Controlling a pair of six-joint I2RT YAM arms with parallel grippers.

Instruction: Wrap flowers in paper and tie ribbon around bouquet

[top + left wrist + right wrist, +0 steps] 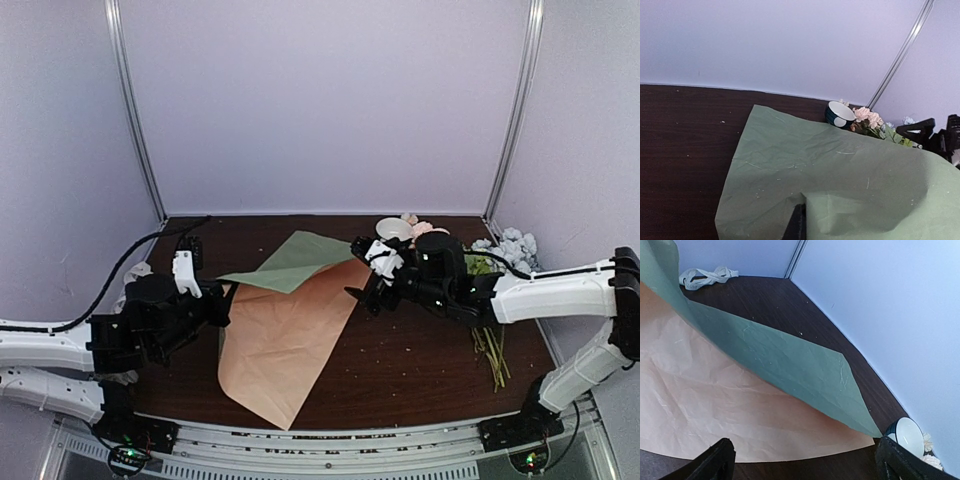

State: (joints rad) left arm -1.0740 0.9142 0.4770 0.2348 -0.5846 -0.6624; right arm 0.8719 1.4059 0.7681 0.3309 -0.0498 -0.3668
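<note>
The large thin sheet of paper lay on the dark wooden counter, its beige face up and one sage-green corner folded over it. The left gripper was clenched on the left edge of the paper. The right gripper hung over the right edge, its jaws fully released and holding nothing. The artificial flowers lay behind the right arm.
</note>
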